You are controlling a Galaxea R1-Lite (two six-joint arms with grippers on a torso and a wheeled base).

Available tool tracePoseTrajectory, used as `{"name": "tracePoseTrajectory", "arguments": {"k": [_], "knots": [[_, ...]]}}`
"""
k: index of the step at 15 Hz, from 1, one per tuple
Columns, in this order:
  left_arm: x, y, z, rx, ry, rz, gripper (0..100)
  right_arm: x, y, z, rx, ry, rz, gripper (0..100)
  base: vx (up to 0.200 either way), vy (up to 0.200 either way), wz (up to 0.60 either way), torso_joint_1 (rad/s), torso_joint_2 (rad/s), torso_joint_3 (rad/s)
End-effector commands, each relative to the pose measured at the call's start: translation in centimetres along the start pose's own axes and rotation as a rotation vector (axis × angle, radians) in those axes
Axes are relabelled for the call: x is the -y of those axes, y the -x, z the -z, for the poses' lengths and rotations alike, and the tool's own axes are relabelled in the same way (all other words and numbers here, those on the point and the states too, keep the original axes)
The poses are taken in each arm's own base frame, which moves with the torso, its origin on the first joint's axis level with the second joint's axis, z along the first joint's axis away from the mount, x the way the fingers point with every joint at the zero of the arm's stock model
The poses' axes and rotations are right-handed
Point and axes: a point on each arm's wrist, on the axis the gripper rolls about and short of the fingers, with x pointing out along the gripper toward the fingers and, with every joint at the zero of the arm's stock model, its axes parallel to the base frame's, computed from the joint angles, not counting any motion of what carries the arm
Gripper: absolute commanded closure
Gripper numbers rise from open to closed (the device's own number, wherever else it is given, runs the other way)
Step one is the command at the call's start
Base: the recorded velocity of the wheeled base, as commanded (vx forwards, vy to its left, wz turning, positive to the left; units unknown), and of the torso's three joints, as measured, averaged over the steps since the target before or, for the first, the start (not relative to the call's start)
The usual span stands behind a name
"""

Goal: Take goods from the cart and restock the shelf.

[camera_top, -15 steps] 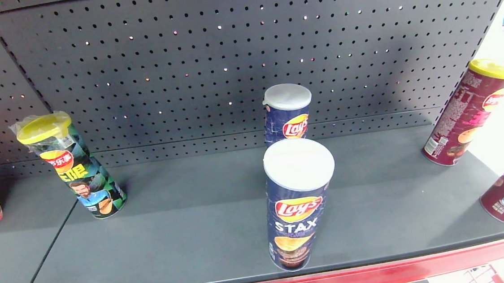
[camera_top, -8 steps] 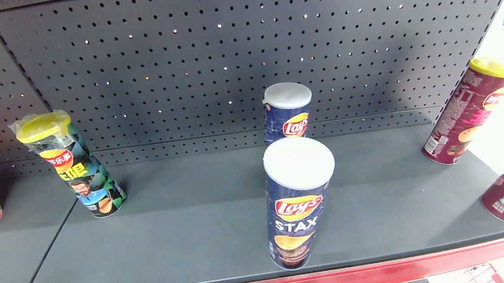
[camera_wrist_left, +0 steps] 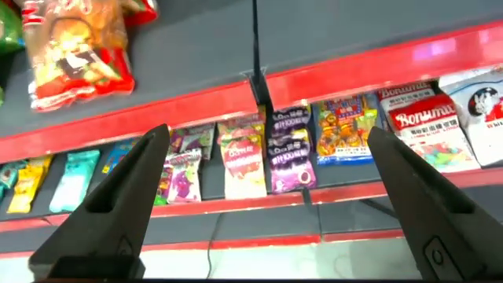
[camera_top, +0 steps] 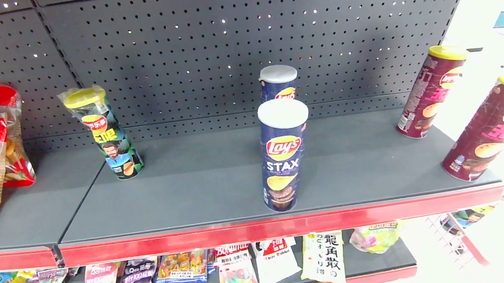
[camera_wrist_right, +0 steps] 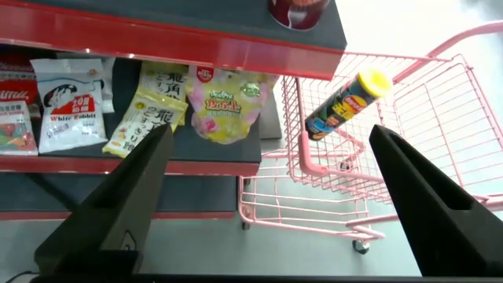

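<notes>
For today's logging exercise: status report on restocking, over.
Left gripper open, empty; right gripper same. Can tilted in pink cart. Nothing seen blocking it.

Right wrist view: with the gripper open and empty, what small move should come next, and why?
Probably ease the right gripper down toward the yellow-lidded can in the pink cart. Its jaws are open and empty, and the shelf has bare room.

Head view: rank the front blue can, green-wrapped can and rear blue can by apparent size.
1. front blue can, nearest the camera, which flatters it.
2. green-wrapped can.
3. rear blue can, partly hidden behind the front one, so its true size is unsure.
</notes>
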Motion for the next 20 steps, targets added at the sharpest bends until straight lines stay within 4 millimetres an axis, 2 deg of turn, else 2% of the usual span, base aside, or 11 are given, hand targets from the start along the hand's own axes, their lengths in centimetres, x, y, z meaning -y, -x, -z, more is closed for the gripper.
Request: {"name": "tracePoseTrajectory", "arguments": {"k": [1, 5, 20], "knots": [[-0.01, 0.07, 0.04, 0.005, -0.002, -0.003, 0, 0.00, 0.16, 0.14, 0.011, 0.000, 0.001, 0, 0.000, 0.000, 0.00, 0.000, 0.00, 0.000], [-0.04, 0.27, 0.10, 0.020, -0.021, -0.004, 0, 0.00, 0.14, 0.14, 0.010, 0.000, 0.000, 0, 0.000, 0.000, 0.00, 0.000, 0.00, 0.000], [-0.08, 0.29, -0.06, 0.037, -0.018, -0.009, 0, -0.02, 0.03, 0.10, 0.002, 0.005, -0.002, 0, 0.000, -0.200, 0.00, 0.003, 0.00, 0.003]]}}
